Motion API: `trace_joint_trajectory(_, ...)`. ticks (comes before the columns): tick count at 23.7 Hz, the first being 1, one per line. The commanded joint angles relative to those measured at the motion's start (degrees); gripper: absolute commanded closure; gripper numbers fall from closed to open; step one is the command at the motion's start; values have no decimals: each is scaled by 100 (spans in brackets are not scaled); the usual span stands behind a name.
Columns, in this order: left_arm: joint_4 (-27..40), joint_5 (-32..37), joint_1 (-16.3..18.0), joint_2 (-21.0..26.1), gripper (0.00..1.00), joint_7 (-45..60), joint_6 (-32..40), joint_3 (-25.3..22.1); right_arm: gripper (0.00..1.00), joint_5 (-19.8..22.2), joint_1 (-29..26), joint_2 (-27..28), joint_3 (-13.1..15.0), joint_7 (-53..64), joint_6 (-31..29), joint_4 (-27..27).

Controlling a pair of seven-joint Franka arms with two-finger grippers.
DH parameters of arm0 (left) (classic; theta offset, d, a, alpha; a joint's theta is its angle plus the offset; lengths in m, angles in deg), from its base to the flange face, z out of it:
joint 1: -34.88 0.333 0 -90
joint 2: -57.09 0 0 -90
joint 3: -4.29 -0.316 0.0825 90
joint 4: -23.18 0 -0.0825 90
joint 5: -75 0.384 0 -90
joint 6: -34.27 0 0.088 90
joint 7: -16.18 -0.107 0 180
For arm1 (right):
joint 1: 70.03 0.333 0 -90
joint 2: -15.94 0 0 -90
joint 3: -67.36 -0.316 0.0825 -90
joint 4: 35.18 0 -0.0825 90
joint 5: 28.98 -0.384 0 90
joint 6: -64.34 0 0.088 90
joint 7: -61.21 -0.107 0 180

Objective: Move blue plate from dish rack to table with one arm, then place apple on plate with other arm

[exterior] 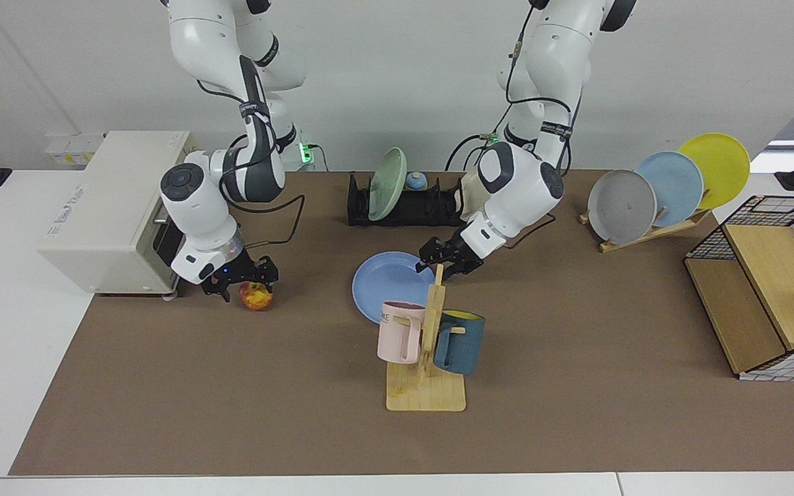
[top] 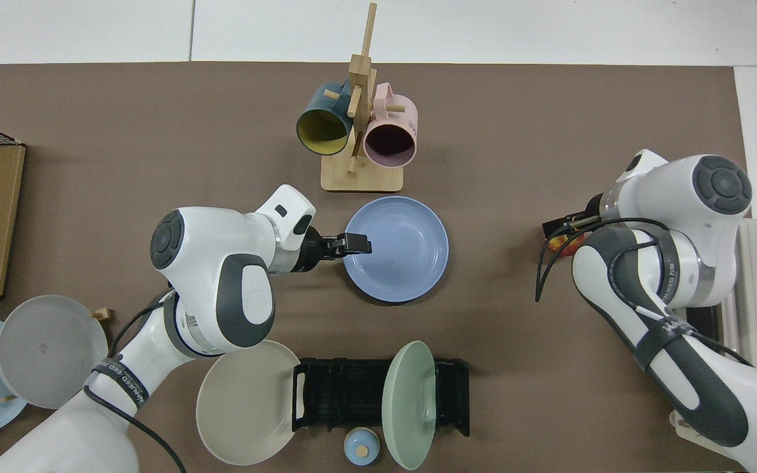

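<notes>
The blue plate (exterior: 384, 284) (top: 397, 249) lies almost level, low over the brown table (exterior: 576, 344), just behind the mug tree; whether it touches the cover I cannot tell. My left gripper (exterior: 433, 264) (top: 359, 244) is opening at the plate's rim, on the side towards the wooden plate stand. The black dish rack (exterior: 404, 204) (top: 352, 394) stands behind it. The red and yellow apple (exterior: 257, 297) (top: 557, 244) rests on the table by the white box. My right gripper (exterior: 249, 281) (top: 561, 228) is open just over it, one finger on each side.
The rack holds a green plate (exterior: 387, 174), and a beige plate (exterior: 473, 196) leans at its end. A wooden mug tree (exterior: 427, 344) with two mugs stands in front of the blue plate. A slanted wooden stand (exterior: 645, 231) bears three plates, with a wire basket (exterior: 776, 275) nearby.
</notes>
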Motion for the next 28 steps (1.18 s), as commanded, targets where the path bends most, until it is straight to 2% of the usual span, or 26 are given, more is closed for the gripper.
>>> trace_joint_trajectory(1,-12,327,-10,-296,2,257,-2,-15,0,-171,28,76,6,280,-194,-197)
trace_joint_trajectory(6,-424,1363,-1,-604,1,872,1041,-314,2,-171,-51,234,6,482,-511,-276)
trace_joint_trajectory(8,-722,1986,17,-666,1,1180,1586,-393,18,-171,-51,261,6,578,-519,-268)
trace_joint_trajectory(9,-915,2363,34,-666,1,1381,1867,-428,39,-162,-42,278,6,622,-519,-224)
trace_joint_trajectory(10,-1091,2733,43,-675,1,1549,2149,-437,77,-153,-25,313,6,597,-511,-154)
trace_joint_trajectory(11,-1232,3102,52,-701,1,1655,2395,-437,100,-162,10,331,14,527,-493,-127)
trace_joint_trajectory(13,-1539,3761,52,-780,1,1813,2887,-446,100,-171,72,314,15,325,-388,-31)
trace_joint_trajectory(15,-1847,4106,61,-868,1,1840,3379,-490,100,-127,151,314,15,131,-134,188)
trace_joint_trajectory(18,-2585,4204,70,-868,1,1797,4416,-586,100,-135,361,244,23,-193,314,584)
trace_joint_trajectory(21,-3087,4257,61,-868,1,1770,5015,-815,100,-83,712,94,15,-904,474,699)
trace_joint_trajectory(24,-3167,4309,52,-973,0,1770,5324,-999,100,-21,1476,85,76,-1774,447,708)
trace_joint_trajectory(28,-3001,4353,26,-1570,0,1726,5473,-1210,100,119,2049,147,41,-2715,342,787)
